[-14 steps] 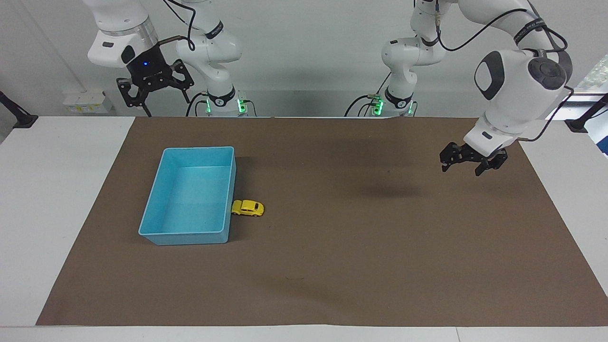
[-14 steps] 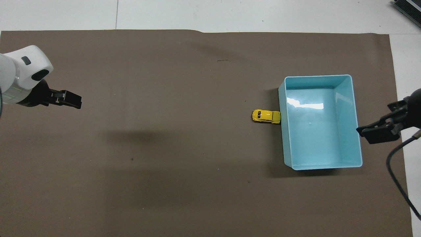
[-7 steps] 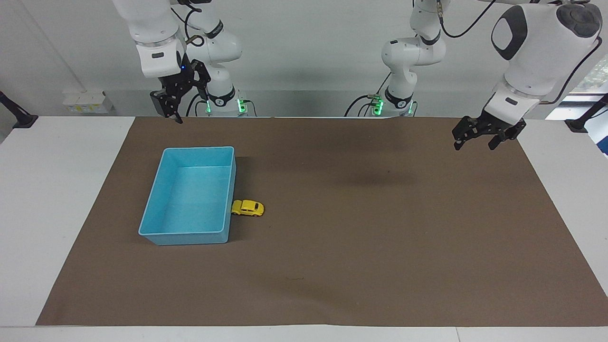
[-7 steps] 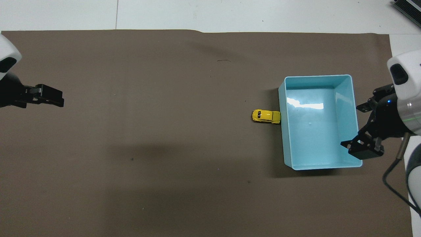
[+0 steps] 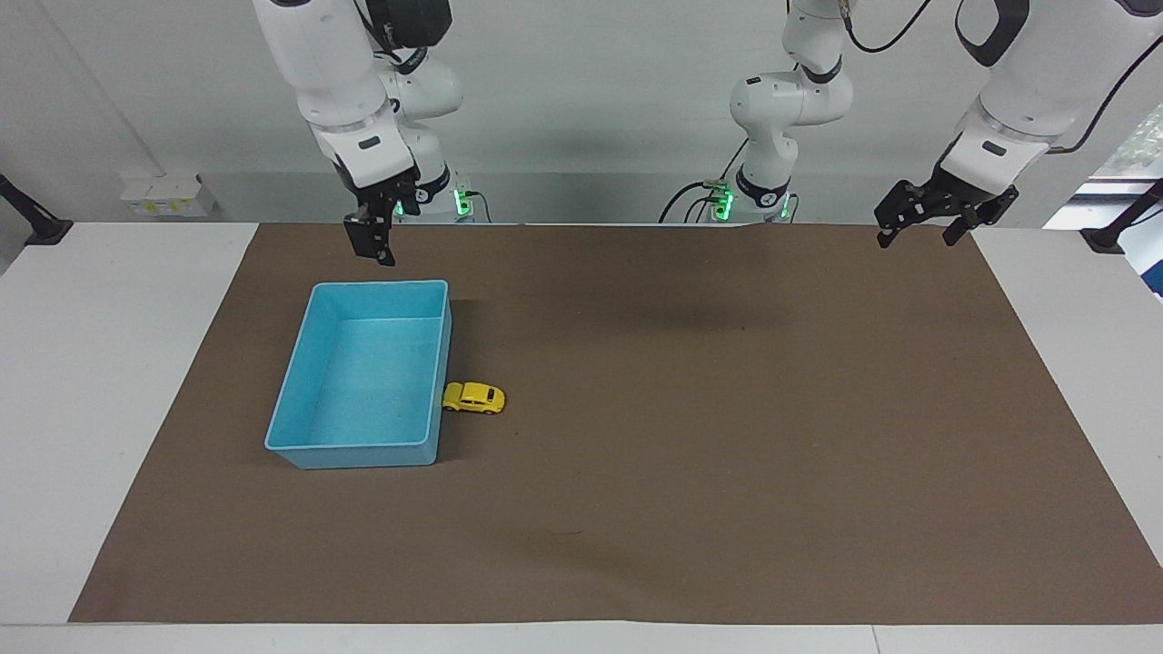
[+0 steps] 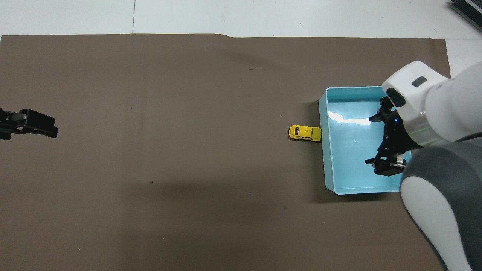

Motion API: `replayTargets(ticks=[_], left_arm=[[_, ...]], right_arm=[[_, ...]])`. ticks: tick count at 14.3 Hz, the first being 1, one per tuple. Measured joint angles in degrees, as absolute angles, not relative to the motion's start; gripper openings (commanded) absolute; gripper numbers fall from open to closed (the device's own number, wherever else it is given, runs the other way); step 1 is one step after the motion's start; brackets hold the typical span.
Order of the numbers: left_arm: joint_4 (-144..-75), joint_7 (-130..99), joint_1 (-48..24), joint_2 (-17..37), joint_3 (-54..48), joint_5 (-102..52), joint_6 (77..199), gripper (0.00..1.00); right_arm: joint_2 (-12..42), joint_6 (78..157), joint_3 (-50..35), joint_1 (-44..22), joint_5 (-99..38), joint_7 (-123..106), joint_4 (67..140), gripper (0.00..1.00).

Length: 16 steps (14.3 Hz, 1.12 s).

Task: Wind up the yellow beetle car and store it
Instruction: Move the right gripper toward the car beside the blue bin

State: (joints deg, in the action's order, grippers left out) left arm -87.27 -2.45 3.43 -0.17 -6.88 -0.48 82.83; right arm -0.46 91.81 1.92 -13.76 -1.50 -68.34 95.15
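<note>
We read the facing view from its one edge to the other. First comes the right end effector (image 5: 372,243), hanging in the air over the blue bin (image 5: 309,350). Its fingers are released and it carries nothing. We judge it is placed there because the car sits at this arm's end of the worktop (image 5: 54,363), so this arm has the shorter reach.

Next, the bin rests on the brown mat (image 5: 727,454), open side up and with nothing in it, ready to receive the toy.

The yellow beetle car (image 5: 473,398) stands on its wheels on the mat, one end touching the bin's outer wall on the side toward the left arm. It is about as far from the robots as the spot under the right end effector, and well apart from it. Nothing has hold of it.

Last, the left end effector (image 5: 934,213) waits in the air over the mat's edge at its own end, released and well apart from the car.
</note>
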Motion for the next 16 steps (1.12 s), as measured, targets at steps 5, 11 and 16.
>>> replayTargets(ticks=[5,11,16], left_arm=[[-86.2,-2.5,3.6,-0.2,-6.8,-0.5,82.0,1.00],[-86.2,-2.5,4.2,-0.2,-6.7,-0.5,81.9,1.00],[-86.2,-2.5,4.2,-0.2,-6.8,-0.5,81.8,1.00]], right_arm=[[6.0,96.8,1.8,-15.0,-1.5,-74.0,95.4,1.00],[9.8,104.0,1.8,-16.3,-1.4,-74.1,98.3,1.00],[10.2,110.8,1.9,-16.3,-1.4,-74.1,103.2,1.00]])
